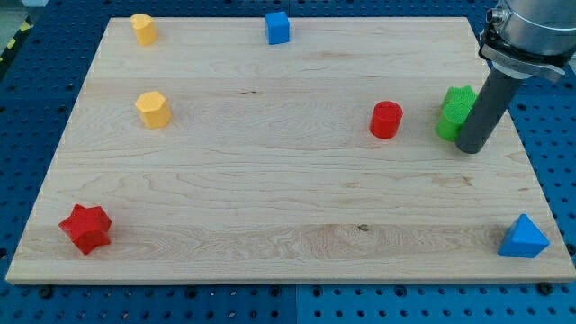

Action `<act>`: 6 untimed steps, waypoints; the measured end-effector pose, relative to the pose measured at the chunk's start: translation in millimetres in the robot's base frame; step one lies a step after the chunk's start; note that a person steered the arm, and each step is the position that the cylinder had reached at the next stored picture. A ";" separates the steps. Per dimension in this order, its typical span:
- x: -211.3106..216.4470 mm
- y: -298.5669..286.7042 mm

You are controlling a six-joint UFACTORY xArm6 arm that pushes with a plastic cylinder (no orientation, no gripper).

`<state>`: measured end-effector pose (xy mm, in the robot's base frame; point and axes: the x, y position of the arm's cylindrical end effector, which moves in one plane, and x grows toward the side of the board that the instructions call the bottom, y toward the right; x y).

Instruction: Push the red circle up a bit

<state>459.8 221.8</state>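
The red circle sat right of centre on the tabletop. The end effector, a jawless rod, held nothing; its tip rested beside the green block. Approach step: the tip likely needed repositioning below the circle before pushing upward.

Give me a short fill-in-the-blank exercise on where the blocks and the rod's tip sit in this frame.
1. My tip rests just to the view's right of the ____ block.
2. The red circle lies to the view's ____ of my tip.
3. The red star sits near the board's bottom-____ corner.
4. Near the bottom-right corner lies a ____ triangle.

Missing words: green; left; left; blue
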 end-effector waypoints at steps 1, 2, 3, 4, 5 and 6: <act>0.0 -16.2; 0.0 -24.2; 0.0 -49.5; -0.6 -80.0; -10.0 -84.4; -16.7 -82.8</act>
<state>443.1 138.9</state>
